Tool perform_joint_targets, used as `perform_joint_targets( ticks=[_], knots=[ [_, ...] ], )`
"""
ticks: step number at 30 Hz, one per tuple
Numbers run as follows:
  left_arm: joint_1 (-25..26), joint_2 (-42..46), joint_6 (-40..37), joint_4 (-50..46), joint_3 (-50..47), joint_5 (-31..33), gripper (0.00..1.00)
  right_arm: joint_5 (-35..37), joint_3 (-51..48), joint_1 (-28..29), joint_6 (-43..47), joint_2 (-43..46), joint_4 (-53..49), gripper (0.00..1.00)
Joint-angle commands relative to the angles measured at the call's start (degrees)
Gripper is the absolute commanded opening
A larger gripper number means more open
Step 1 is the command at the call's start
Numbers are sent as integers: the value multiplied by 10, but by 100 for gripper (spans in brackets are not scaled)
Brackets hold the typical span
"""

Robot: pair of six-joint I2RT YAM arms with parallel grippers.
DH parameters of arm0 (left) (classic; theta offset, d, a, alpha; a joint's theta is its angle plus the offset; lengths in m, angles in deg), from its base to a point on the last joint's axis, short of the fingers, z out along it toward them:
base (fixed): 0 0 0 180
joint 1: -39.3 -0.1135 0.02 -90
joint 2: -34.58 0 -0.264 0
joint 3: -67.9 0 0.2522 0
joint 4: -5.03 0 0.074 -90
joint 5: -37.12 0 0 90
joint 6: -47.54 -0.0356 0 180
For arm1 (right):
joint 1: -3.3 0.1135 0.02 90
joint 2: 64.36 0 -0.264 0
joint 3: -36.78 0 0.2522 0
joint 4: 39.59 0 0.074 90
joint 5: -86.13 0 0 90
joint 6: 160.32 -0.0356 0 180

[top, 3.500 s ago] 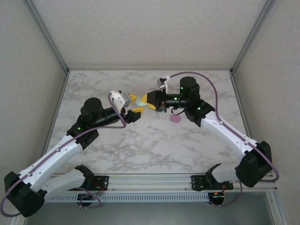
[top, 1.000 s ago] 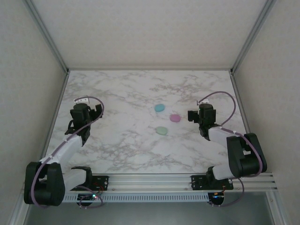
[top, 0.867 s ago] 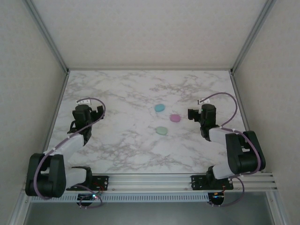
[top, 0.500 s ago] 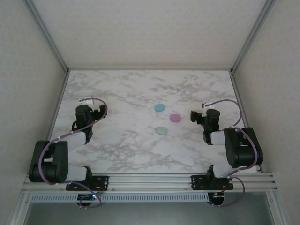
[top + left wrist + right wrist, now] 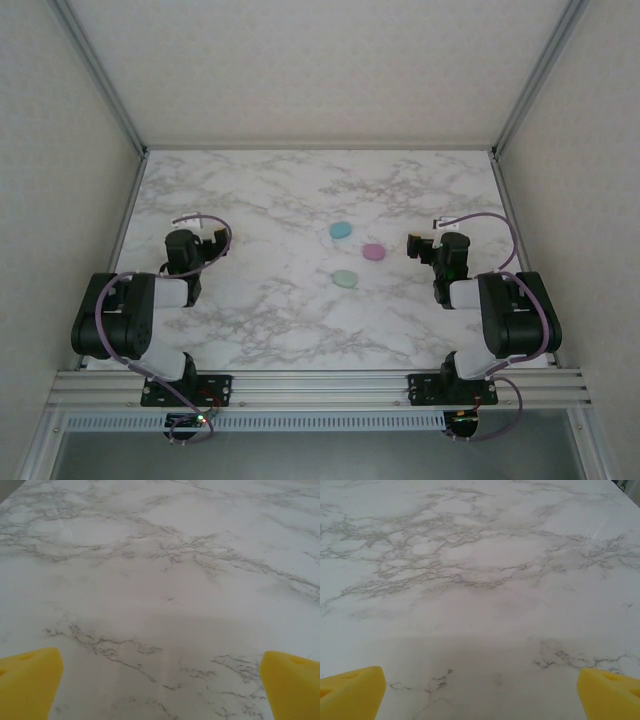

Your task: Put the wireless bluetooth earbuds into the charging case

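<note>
The left end effector (image 5: 160, 680) and right end effector (image 5: 480, 687) are both wide apart, so a clumsy reach could bump the tiny earbuds (image 5: 374, 252) across the smooth bench (image 5: 250, 195).

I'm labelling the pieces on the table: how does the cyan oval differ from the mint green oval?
Colour: the cyan oval is light blue, the mint green oval pale green. Place: the cyan oval lies farther back on the marble table, the mint green oval nearer the front edge, with the pink oval to the right of both. Both lie flat, apart and untouched.
</note>
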Motion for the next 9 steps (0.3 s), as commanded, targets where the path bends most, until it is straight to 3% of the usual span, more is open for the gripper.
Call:
perform_joint_targets(
  ticks=[1, 9],
  knots=[
    [-5, 2, 9, 21, 6, 0, 100, 13, 9, -2, -5, 1, 21, 99],
    [-2, 2, 7, 22, 5, 5, 100, 13, 10, -2, -4, 1, 21, 99]
  ],
)
